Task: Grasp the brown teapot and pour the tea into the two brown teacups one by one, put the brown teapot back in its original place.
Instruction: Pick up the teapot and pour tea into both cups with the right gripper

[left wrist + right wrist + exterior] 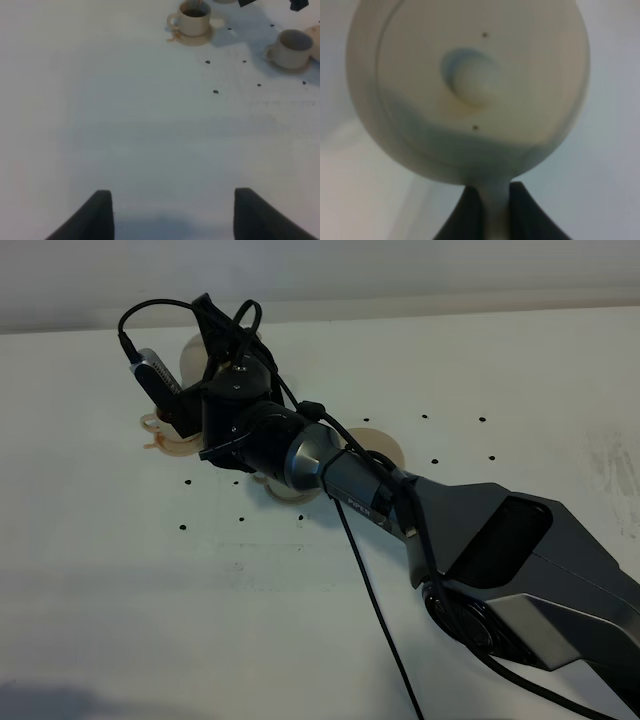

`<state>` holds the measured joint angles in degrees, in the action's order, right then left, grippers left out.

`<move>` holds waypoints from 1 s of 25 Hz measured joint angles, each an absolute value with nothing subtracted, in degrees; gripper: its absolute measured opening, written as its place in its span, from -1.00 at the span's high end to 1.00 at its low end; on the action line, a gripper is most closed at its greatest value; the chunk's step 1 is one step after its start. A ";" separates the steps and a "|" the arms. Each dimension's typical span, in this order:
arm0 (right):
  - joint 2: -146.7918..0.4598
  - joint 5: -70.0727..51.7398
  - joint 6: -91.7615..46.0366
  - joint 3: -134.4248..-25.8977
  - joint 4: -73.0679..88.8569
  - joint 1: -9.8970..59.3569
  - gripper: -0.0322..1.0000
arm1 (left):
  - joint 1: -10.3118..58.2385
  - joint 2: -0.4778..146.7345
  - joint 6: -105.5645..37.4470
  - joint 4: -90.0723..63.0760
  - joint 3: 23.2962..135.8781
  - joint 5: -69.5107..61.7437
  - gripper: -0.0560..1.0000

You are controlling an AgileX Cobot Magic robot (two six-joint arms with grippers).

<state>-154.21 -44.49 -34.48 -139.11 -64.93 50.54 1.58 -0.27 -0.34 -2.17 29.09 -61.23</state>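
My right gripper point(495, 202) is shut on the loop handle of the brown teapot point(470, 85), whose lid and knob fill the right wrist view. From the high camera the teapot point(193, 355) is mostly hidden behind the right gripper point(222, 368), at the far left over one teacup point(165, 435). That teacup point(192, 20) stands on its saucer and holds dark tea. The second teacup point(292, 47) stands on its saucer and is largely under the arm point(285, 490) in the high view. The wide saucer point(385, 445) lies bare. My left gripper point(172, 215) is open over bare table.
Small black dots point(215, 91) mark the white table point(150, 590) around the cups. The right arm point(500, 540) stretches from the lower right across the middle, with a black cable point(385, 630) hanging below it.
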 joint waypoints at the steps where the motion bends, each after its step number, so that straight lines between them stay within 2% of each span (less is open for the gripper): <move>1: -154.21 -44.79 -34.19 -139.11 -64.24 50.54 0.76 | 1.58 -0.27 -0.34 -2.17 29.09 -61.23 -0.05; 15: -154.21 -46.99 -28.95 -139.11 -59.36 50.54 0.77 | 1.58 -0.27 -0.34 -2.17 29.09 -61.23 -0.05; 25: -154.26 -58.12 -28.95 -148.20 -51.16 50.54 0.77 | 1.58 -0.27 -0.34 -2.17 29.09 -61.23 -0.05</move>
<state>-154.26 -58.12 -28.95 -148.20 -51.16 50.54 1.58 -0.27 -0.34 -2.17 29.09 -61.23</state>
